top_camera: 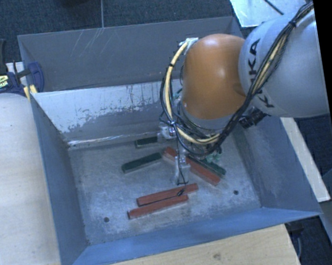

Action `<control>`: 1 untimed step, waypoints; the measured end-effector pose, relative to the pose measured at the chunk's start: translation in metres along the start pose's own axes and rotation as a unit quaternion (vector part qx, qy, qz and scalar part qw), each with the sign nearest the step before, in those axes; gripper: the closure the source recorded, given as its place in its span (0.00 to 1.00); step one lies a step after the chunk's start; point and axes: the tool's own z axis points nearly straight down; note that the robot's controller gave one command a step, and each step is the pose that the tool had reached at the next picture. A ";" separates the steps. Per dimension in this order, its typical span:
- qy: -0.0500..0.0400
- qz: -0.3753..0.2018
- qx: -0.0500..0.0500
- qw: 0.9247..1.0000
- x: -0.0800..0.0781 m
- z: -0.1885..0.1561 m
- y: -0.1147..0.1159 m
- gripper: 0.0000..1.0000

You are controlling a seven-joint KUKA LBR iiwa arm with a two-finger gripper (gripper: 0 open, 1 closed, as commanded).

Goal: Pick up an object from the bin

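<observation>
Lying flat on the bin (pixel 60 195) floor near the front wall, the upper reddish-brown bar (pixel 163 196) is sitting right under the gripper (pixel 182 185), which is hanging at that bar's right end; its released or clenched state cannot be told. A second reddish-brown bar (pixel 156 209) is lying just beside it. Probable risk: an off-centre grasp is likely tipping the bar or dragging its neighbour.

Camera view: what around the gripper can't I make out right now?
The gripper: open or shut is unreadable; the orange cover and cables hide most of it.
The red and green bars under the wrist: upper ends covered by the cables, count unclear.
The dark stick by the back wall: right end hidden behind the wrist.
Whether the gripper touches the brown bar: too small to tell.
</observation>
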 end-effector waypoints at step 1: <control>0.000 0.000 0.000 1.000 0.000 0.000 0.000 0.00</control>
